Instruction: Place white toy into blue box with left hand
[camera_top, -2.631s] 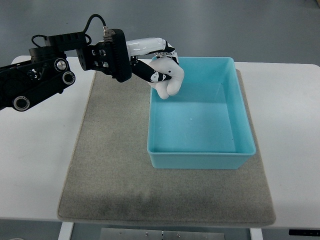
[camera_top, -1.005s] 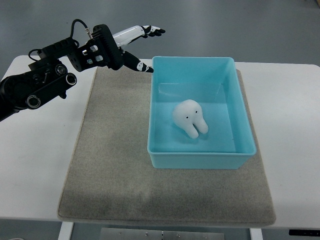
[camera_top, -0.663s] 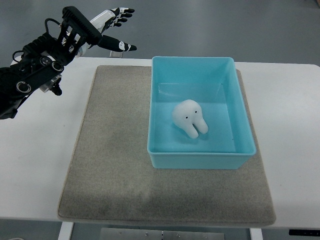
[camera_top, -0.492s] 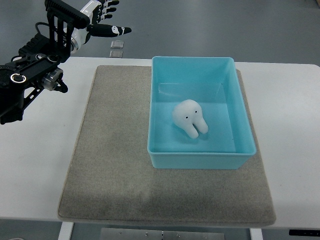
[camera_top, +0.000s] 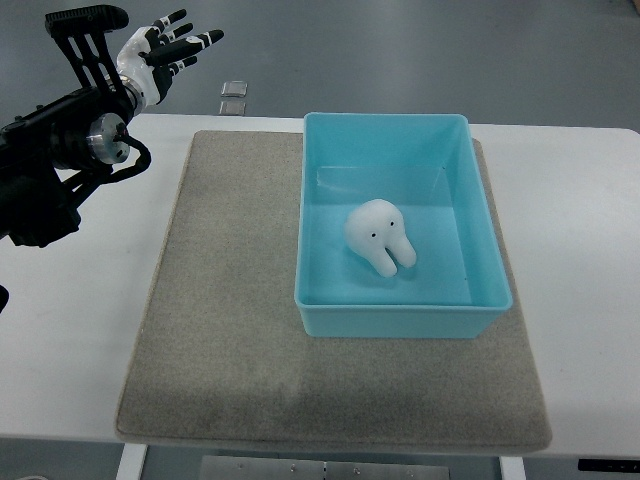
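The white toy (camera_top: 380, 238), a rounded figure with two dot eyes and two stubby legs, lies on the floor of the blue box (camera_top: 483, 235), near its middle. My left hand (camera_top: 172, 47) is raised at the top left of the view, well away from the box, its fingers spread and holding nothing. The black left arm (camera_top: 55, 155) runs down toward the left edge. The right arm does not show.
The blue box stands on a grey mat (camera_top: 230, 300) that covers most of the white table (camera_top: 70, 340). Two small grey squares (camera_top: 233, 96) lie on the floor beyond the table's far edge.
My left hand held the toy over the box's far left corner, then let it go. The toy now lies in the box and the hand has withdrawn up and left.
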